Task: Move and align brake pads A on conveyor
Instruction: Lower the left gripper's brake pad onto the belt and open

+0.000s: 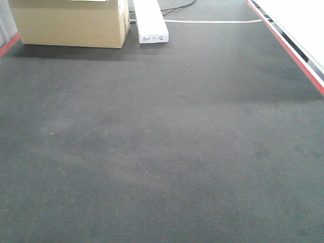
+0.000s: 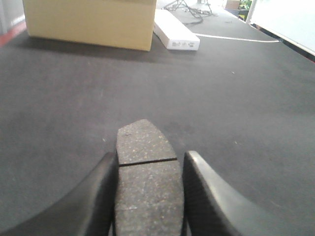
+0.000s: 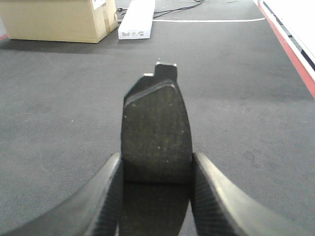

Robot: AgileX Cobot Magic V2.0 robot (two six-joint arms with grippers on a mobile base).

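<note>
In the left wrist view a dark grey speckled brake pad point(image 2: 147, 162), with a thin groove across its middle, points away from me between the two fingers. My left gripper point(image 2: 150, 155) is shut on its sides. In the right wrist view a darker brake pad point(image 3: 156, 123) with a small tab at its far end is clamped the same way, and my right gripper point(image 3: 157, 156) is shut on it. Both pads sit over the dark textured conveyor point(image 1: 162, 152). Neither pad touches the belt. The front view shows no gripper and no pad.
A cardboard box point(image 1: 71, 23) stands at the belt's far left, with a white oblong unit point(image 1: 150, 23) right beside it. A thin white strip point(image 1: 212, 21) crosses the far end. A red edge stripe point(image 1: 296, 53) and a white rail run along the right side.
</note>
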